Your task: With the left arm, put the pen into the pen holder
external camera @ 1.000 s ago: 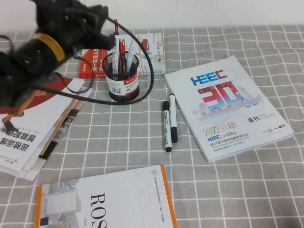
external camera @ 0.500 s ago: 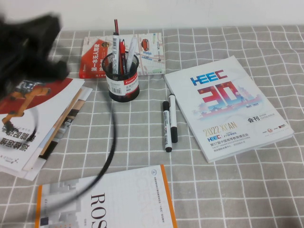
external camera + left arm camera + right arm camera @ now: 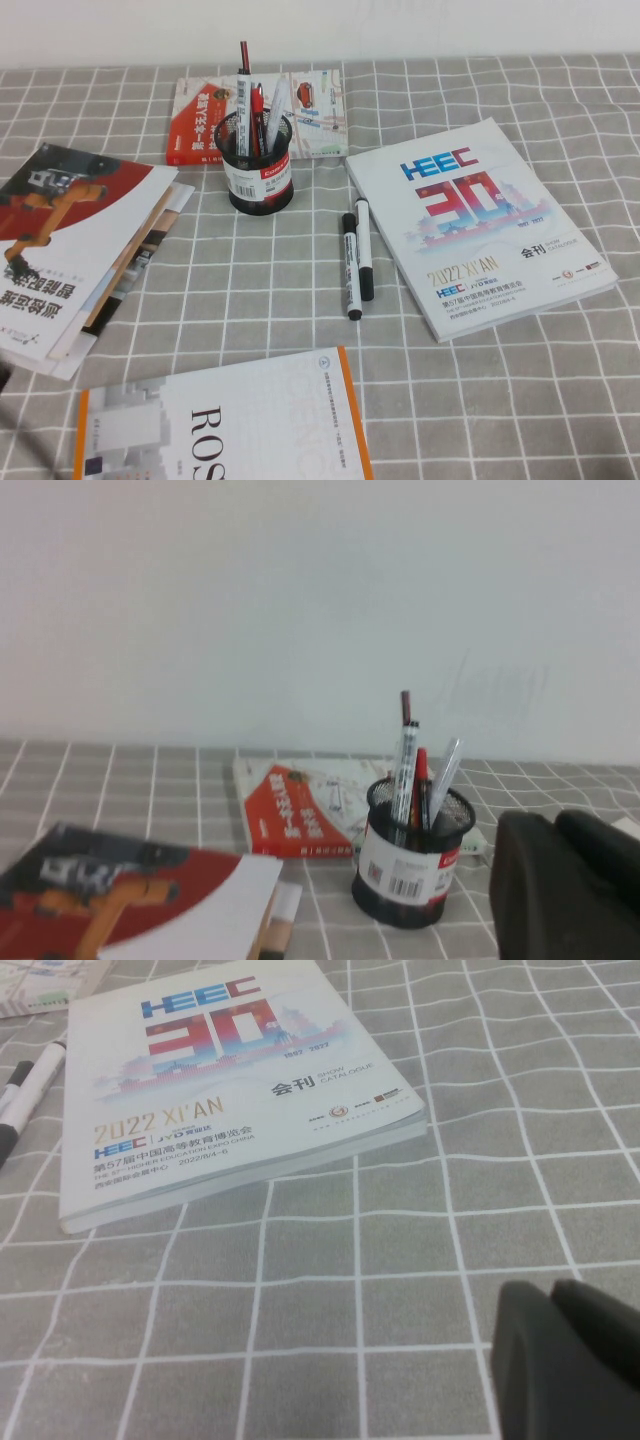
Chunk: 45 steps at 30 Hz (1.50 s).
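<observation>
The black mesh pen holder (image 3: 260,172) with a white label stands at the back of the table. In it stand a white-barrelled marker (image 3: 243,98), red pens and a thin dark-red pencil. Two more white markers (image 3: 350,266) (image 3: 364,248) lie side by side on the cloth, left of the white HEEC book. Only a bit of each arm shows in the high view, at the lower corners. In the left wrist view the holder (image 3: 410,868) and its marker (image 3: 405,768) are ahead of my left gripper (image 3: 556,826), which is shut, empty and apart from them. My right gripper (image 3: 551,1292) is shut and empty over bare cloth.
The white HEEC book (image 3: 478,222) lies at the right. A stack of magazines (image 3: 80,250) lies at the left, an orange-edged book (image 3: 230,420) at the front, and a red and white booklet (image 3: 205,130) behind the holder. Grey checked cloth covers the table.
My left arm was beside the holder a second ago. It swung away to the left and has almost left the high view. The pens and holder have not moved.
</observation>
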Tool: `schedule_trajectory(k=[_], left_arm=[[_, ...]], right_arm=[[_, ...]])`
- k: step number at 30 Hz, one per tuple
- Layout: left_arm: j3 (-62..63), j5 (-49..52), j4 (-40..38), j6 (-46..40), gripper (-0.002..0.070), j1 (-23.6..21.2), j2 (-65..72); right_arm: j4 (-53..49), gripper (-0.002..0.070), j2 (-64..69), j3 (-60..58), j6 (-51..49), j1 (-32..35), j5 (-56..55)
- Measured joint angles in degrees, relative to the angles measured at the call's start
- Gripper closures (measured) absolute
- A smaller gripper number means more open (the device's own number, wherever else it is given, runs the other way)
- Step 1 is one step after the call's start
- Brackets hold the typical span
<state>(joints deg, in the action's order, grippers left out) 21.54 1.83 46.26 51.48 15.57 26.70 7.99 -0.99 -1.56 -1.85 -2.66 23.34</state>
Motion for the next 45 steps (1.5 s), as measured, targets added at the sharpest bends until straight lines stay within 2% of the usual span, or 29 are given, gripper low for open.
schedule_trajectory(k=[9, 25, 28, 31, 36, 38, 41, 45], left_arm=[[-11.07, 2.61, -0.43, 6.73, 0.0675, 0.00, -14.90], [-16.24, 5.49, -0.23, 6.63, 0.0675, 0.00, -15.64], [-16.55, 7.51, -5.66, -0.55, 0.0675, 0.00, -16.23], [-16.55, 10.68, -16.57, -13.42, 0.0675, -0.98, -18.06], [-16.64, 12.39, -35.65, -39.14, 0.0675, -5.56, -22.15], [-17.38, 12.04, -41.88, -46.75, 0.0675, -7.97, -24.06], [-19.83, 10.06, -46.56, -51.48, 0.0675, -10.80, -26.65], [-22.79, 9.09, -48.19, -51.48, 0.0675, -12.36, -27.12]], right_arm=[[0.00, 0.0691, 0.00, 0.00, 0.00, 0.00, 0.00], [0.00, 0.0691, 0.00, 0.00, 0.00, 0.00, 0.00], [0.00, 0.0691, 0.00, 0.00, 0.00, 0.00, 0.00], [0.00, 0.0691, 0.00, 0.00, 0.00, 0.00, 0.00], [0.00, 0.0691, 0.00, 0.00, 0.00, 0.00, 0.00], [0.00, 0.0691, 0.00, 0.00, 0.00, 0.00, 0.00], [0.00, 0.0691, 0.00, 0.00, 0.00, 0.00, 0.00], [0.00, 0.0691, 0.00, 0.00, 0.00, 0.00, 0.00]])
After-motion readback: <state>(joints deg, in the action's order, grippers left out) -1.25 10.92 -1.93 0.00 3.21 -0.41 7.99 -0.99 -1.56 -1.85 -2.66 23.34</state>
